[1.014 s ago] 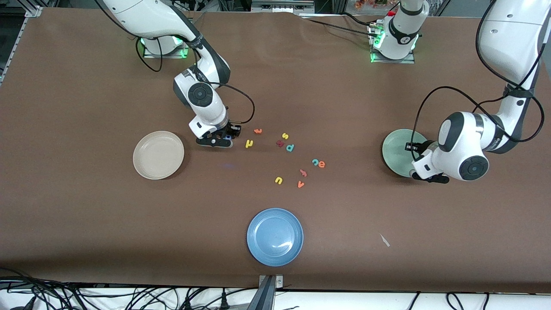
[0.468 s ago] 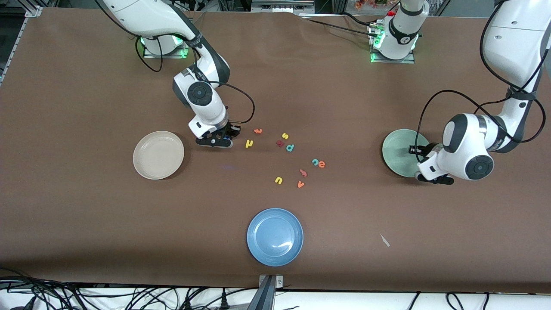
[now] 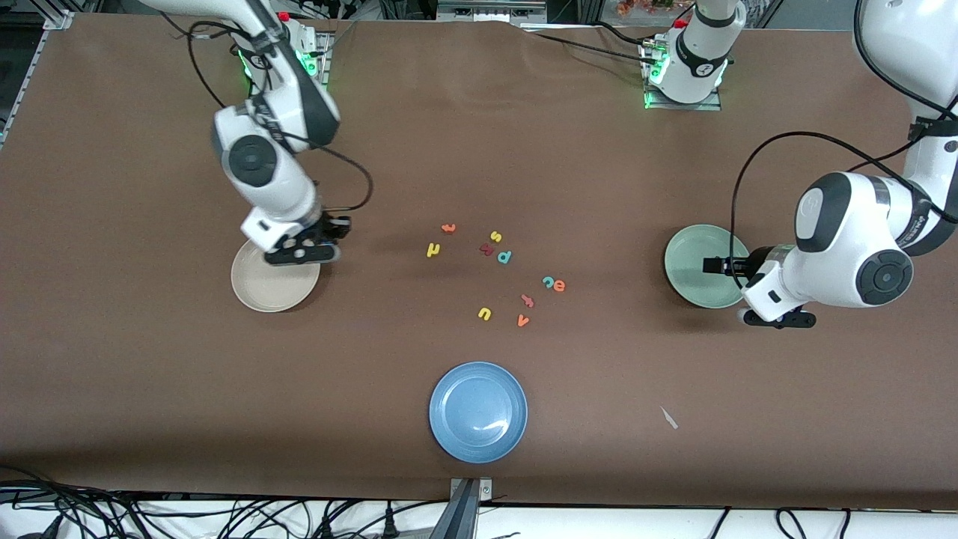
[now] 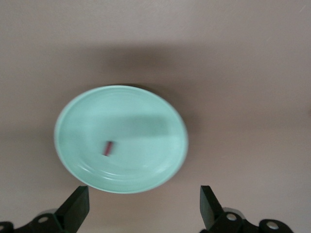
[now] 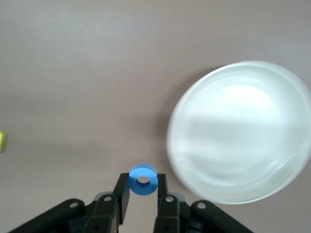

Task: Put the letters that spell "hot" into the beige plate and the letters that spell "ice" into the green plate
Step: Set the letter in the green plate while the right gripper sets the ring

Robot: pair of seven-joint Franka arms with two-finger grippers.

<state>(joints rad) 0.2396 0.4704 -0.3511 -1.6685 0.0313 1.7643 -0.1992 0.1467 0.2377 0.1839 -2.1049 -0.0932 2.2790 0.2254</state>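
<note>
Brown matte table (image 3: 150, 374) fills the front view, slightly creased near the arm bases; a tangle of black cables (image 3: 224, 516) runs along the table edge nearest the front camera, with a metal bracket (image 3: 468, 498) at mid-edge. Small pale scrap (image 3: 668, 418) lies on the table toward the left arm's end.

Right gripper (image 3: 299, 253) is up over the rim of the beige plate (image 3: 273, 288), fingers clamped on the blue o (image 5: 143, 180); the right wrist view shows the ring pinched between both pads, the plate beside it, not yet under it. Beige plate holds nothing visible.

Left gripper (image 3: 778, 318) hangs over the table just off the green plate (image 3: 692, 258), toward the front camera, fingers spread wide apart and holding nothing. The dark red i (image 4: 108, 148) lies flat inside the green plate, seen in the left wrist view.

Loose letters at mid-table: yellow h (image 3: 432, 249), orange t (image 3: 448, 227), yellow s (image 3: 495, 236), a dark red letter (image 3: 487, 249) touching teal p (image 3: 505, 257), teal c (image 3: 548, 281) touching orange e (image 3: 559, 285), an orange letter (image 3: 527, 301), orange v (image 3: 522, 320), yellow u (image 3: 484, 314). Blue plate (image 3: 449, 434) sits nearest the front camera, nothing in it.
</note>
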